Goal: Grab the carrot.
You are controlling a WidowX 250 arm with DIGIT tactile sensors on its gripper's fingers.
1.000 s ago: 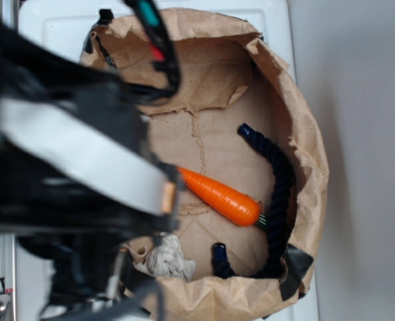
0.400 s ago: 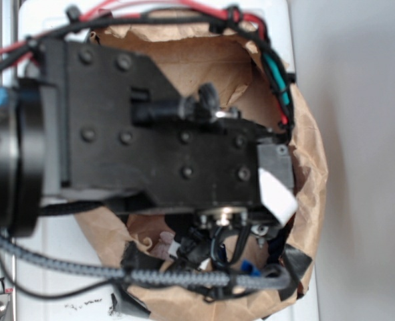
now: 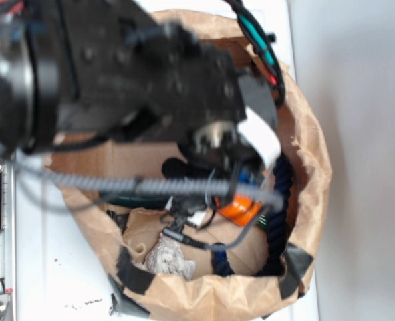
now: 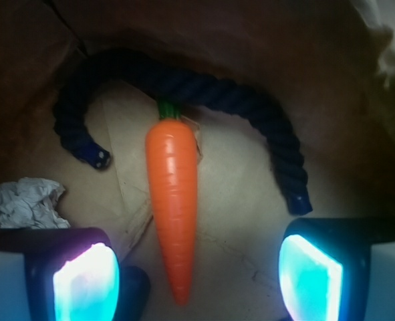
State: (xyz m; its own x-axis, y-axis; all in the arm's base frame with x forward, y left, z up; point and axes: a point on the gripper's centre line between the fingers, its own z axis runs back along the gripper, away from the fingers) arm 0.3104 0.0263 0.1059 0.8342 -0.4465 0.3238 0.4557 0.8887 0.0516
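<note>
The orange carrot (image 4: 174, 200) lies on the brown paper floor of the bag, green stem end up against the rope and tip pointing toward me. My gripper (image 4: 197, 277) is open, its two glowing pads (image 4: 87, 281) standing wide on either side of the carrot's tip without touching it. In the exterior view the arm covers most of the bag, and only a patch of the carrot (image 3: 240, 207) shows under the gripper (image 3: 230, 184).
A dark navy rope (image 4: 204, 90) arches around the carrot's stem end, also visible as the rope (image 3: 281, 200) by the bag's right wall. Crumpled white paper (image 4: 23, 204) lies at the left. The brown paper bag rim (image 3: 311, 160) surrounds everything.
The arm has swung over the bag and lowered into it, now hiding most of the carrot in the exterior view. The carrot itself has not moved.
</note>
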